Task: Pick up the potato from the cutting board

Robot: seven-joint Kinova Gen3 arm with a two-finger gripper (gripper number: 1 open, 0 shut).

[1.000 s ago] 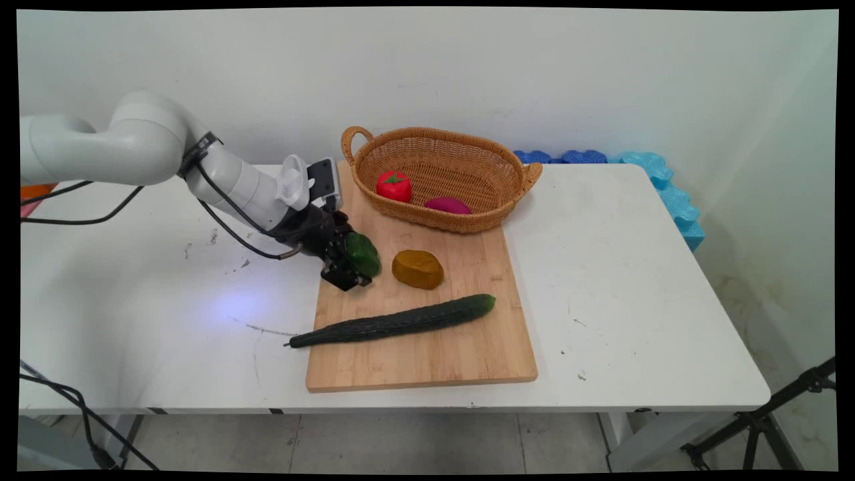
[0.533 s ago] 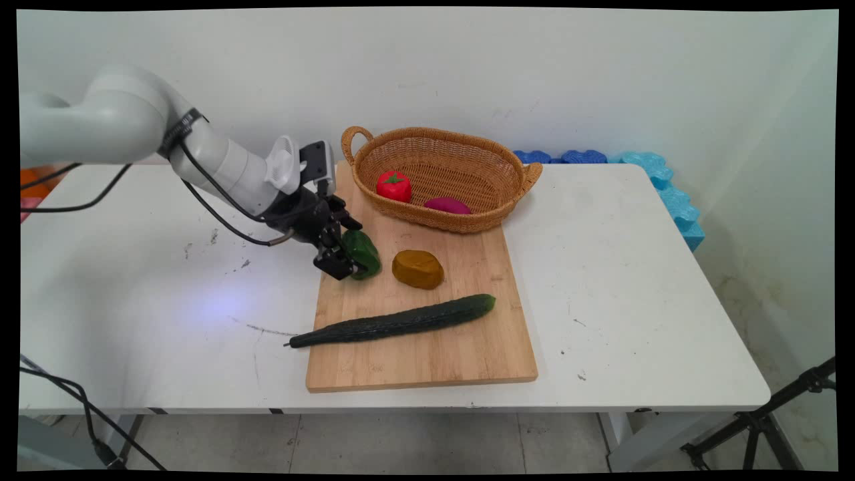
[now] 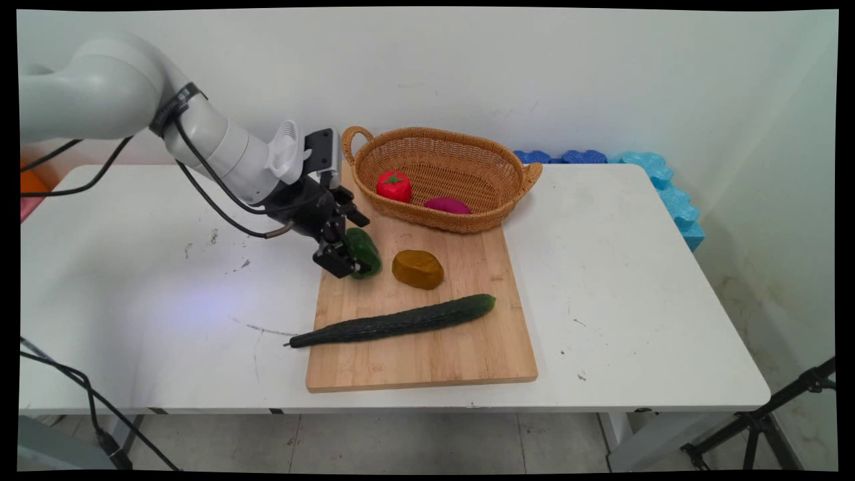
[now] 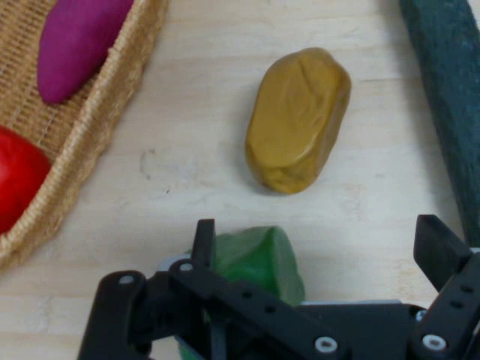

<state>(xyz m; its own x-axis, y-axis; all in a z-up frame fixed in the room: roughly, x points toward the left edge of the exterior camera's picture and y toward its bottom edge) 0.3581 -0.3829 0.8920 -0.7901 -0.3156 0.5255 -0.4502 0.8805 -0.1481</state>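
Nearest the table's (image 3: 634, 280) front edge, a long dark green cucumber (image 3: 394, 322) is lying aslant across a bamboo cutting board (image 3: 434, 354), its thin stem end poking off the board's left side onto the white top. Just behind it a brownish-yellow potato-shaped lump (image 3: 417, 268) (image 4: 298, 120) is sitting on the board by itself, apart from the cucumber. To the left of that, near the board's left edge, the black gripper (image 3: 344, 250) (image 4: 322, 255) is reaching down at an angle from the white arm, and a green pepper (image 3: 363, 252) (image 4: 255, 262) is sitting right at it: in the hand view the fingers are standing spread wide, one finger (image 4: 204, 241) touching or nearly touching the pepper's side while the other (image 4: 439, 251) is standing well clear, so the jaws are parted and not clamping it. The pepper is resting on the board, close beside the potato but not touching it. Farther back, a wicker basket (image 3: 467, 220) (image 4: 97, 120) is sitting on the board's far end, holding a red tomato (image 3: 393, 186) (image 4: 19, 187) and a magenta oblong piece (image 3: 447, 205) (image 4: 79, 41). Behind the table, blue foam pieces (image 3: 658, 180) are lining the wall.
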